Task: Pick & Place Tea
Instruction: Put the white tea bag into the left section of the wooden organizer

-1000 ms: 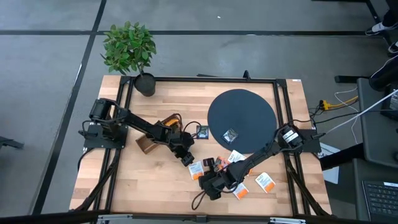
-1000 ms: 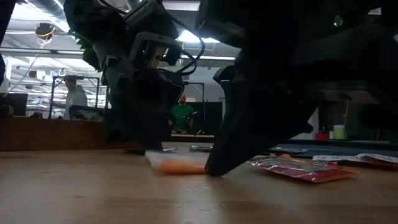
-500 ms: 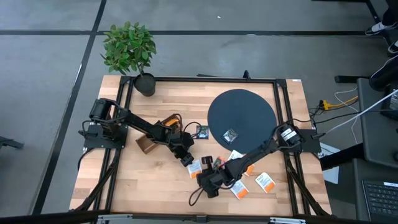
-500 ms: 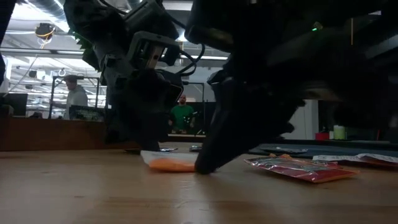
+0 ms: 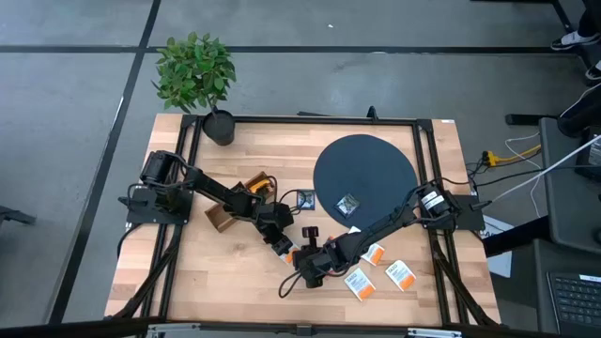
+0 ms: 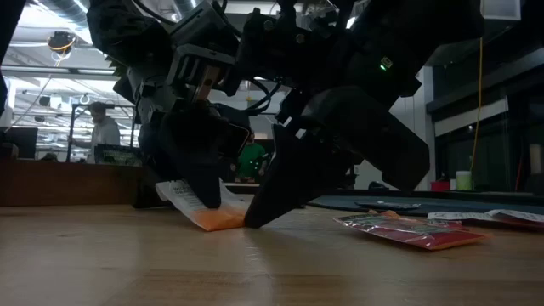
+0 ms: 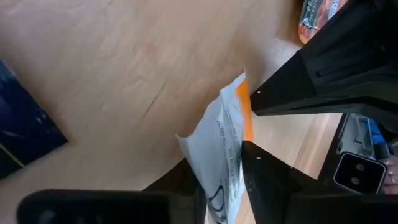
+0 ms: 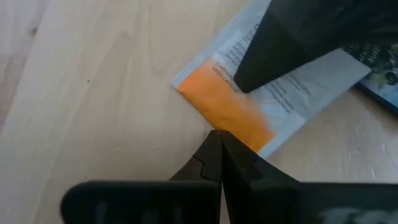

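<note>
A white tea sachet with an orange band [image 6: 202,208] stands tilted near the table's middle front. Its white end is up between the fingers of my left gripper [image 5: 282,247], which is closing on it. Its orange end [image 6: 223,221] rests on the wood. My right gripper [image 5: 302,264] is shut, and its tip meets that orange end from the right. More tea sachets lie to the right [image 5: 358,284] [image 5: 401,273] [image 5: 376,253]. One dark sachet [image 5: 305,198] lies by the disc. My left gripper has the sachet's white end [image 7: 214,158] between its two fingers, slanting down from the table's left. The sachet tilts, its white end raised and its orange edge on the table. My right gripper's shut fingertips [image 8: 219,142] press against the edge of the orange band [image 8: 239,127], slanting down from the right.
A large dark round disc [image 5: 376,160] lies at the back right with one sachet [image 5: 348,204] on it. A brown wooden box [image 5: 235,199] sits under my left arm. A potted plant [image 5: 195,75] stands at the far left corner. A red sachet [image 6: 408,229] lies to the right.
My right gripper, kept shut, has gone toward the table's left and toward my left gripper, pushing the sachet's orange end along. The sachet lay flat; now its white end has tipped up between my left gripper's fingers while the orange end stays on the wood.
</note>
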{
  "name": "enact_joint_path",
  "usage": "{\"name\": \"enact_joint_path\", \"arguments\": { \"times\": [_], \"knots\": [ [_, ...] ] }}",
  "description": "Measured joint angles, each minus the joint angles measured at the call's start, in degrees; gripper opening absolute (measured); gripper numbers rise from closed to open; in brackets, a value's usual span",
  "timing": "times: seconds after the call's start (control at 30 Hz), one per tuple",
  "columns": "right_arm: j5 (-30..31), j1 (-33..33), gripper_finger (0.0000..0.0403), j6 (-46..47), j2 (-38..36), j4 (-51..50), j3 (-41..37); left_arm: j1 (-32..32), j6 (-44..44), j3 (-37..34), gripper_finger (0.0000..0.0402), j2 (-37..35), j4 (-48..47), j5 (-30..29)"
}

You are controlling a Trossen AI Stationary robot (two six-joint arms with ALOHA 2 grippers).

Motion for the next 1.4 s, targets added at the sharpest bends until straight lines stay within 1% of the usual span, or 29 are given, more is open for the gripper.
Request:
{"name": "enact_joint_path", "arguments": {
  "times": [0.3, 0.4, 0.57, 0.63, 0.8, 0.9, 1.07, 1.17, 1.27, 1.4],
  "knots": [
    [-0.12, 0.04, 0.0003, 0.21, 0.0, -0.11, 0.0, 0.69, 0.38, -0.28, 0.001, -1.03, -1.32, 0.17],
    [-0.31, 0.07, 0.0003, 0.83, 0.0, -0.17, 0.0, 0.69, 0.5, -0.39, 0.0006, -1.99, -1.73, 0.1],
    [-3.47, -0.05, 0.0006, 7.48, -0.16, -0.31, 0.0, 0.69, 0.69, -0.39, 0.0006, -5.14, -1.77, -0.34],
    [-4.9, -0.11, 0.0012, 10.59, -0.22, -0.33, 0.02, 0.69, 1.34, -0.39, 0.0004, -6.84, -1.79, -0.42],
    [-5.49, 0.09, 0.0025, 15.17, -0.96, -0.49, -0.05, 0.53, 1.54, -0.3, 0.0004, -12.28, -3.82, -0.64],
    [-5.93, 0.72, 0.0024, 15.1, -1.67, -1.52, -0.13, 0.52, 1.79, -0.28, 0.0004, -16.02, -9.73, -1.78],
    [-5.3, 2.12, 0.0009, 12.24, -2.56, -2.97, -0.15, 0.51, 3.21, -0.28, 0.0004, -23.23, -25.26, -6.53],
    [-5.31, 2.9, 0.0004, 12.25, -2.56, -3.3, -0.15, 0.51, 3.41, -0.28, 0.0004, -27.81, -33.16, -9.63],
    [-5.29, 3.14, 0.0011, 12.77, -2.62, -3.4, -0.15, 0.51, 2.72, -0.28, 0.0004, -31.99, -40.08, -12.34],
    [-5.31, 3.13, 0.0026, 12.54, -2.67, -4.61, -0.13, 0.51, 1.45, -0.28, 0.0004, -36.17, -47.84, -13.47]
  ]
}}
